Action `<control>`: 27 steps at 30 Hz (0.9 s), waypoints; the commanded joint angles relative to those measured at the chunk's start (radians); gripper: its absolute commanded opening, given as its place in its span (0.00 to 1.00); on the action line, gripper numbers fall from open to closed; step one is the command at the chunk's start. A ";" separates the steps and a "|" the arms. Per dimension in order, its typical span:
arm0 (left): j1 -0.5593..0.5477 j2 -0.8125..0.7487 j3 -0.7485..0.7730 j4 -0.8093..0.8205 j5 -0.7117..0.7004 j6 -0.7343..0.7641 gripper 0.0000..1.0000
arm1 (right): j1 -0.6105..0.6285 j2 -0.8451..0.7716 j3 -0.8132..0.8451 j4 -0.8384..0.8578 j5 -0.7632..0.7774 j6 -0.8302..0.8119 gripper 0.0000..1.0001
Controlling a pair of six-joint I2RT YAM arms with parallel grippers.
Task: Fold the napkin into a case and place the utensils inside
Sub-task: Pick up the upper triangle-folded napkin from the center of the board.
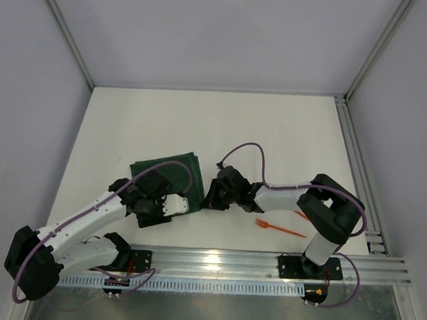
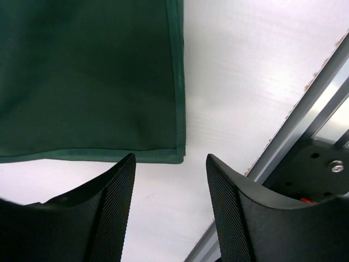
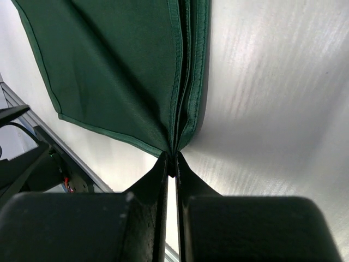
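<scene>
The dark green napkin (image 1: pixel 166 170) lies folded on the white table, left of centre. My right gripper (image 1: pixel 213 197) is shut on its right corner; in the right wrist view the stacked hems of the napkin (image 3: pixel 120 65) run into the closed tips of the right gripper (image 3: pixel 173 158). My left gripper (image 1: pixel 184 207) is open and empty, low over the table. In the left wrist view the left gripper (image 2: pixel 170 164) sits just short of a corner of the napkin (image 2: pixel 87 76). An orange fork (image 1: pixel 278 228) lies near the right arm. A second orange piece (image 1: pixel 301 215) shows partly behind that arm.
A metal rail (image 1: pixel 265 263) runs along the near table edge and shows in the left wrist view (image 2: pixel 305 125). Grey walls enclose the table on three sides. A side rail (image 1: pixel 356 167) lines the right edge.
</scene>
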 commanded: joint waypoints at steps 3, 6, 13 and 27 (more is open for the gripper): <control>-0.011 -0.046 0.121 0.002 0.112 -0.075 0.61 | 0.000 -0.035 0.059 -0.035 -0.015 0.013 0.04; -0.039 -0.030 0.113 0.108 0.078 -0.126 0.65 | 0.000 -0.053 0.079 -0.065 -0.023 0.030 0.04; -0.135 -0.010 0.047 0.331 0.027 -0.160 0.74 | 0.000 -0.092 0.087 -0.058 -0.031 0.117 0.04; -0.167 0.054 -0.079 0.579 0.046 -0.141 0.81 | 0.000 -0.096 0.030 0.069 -0.048 0.284 0.04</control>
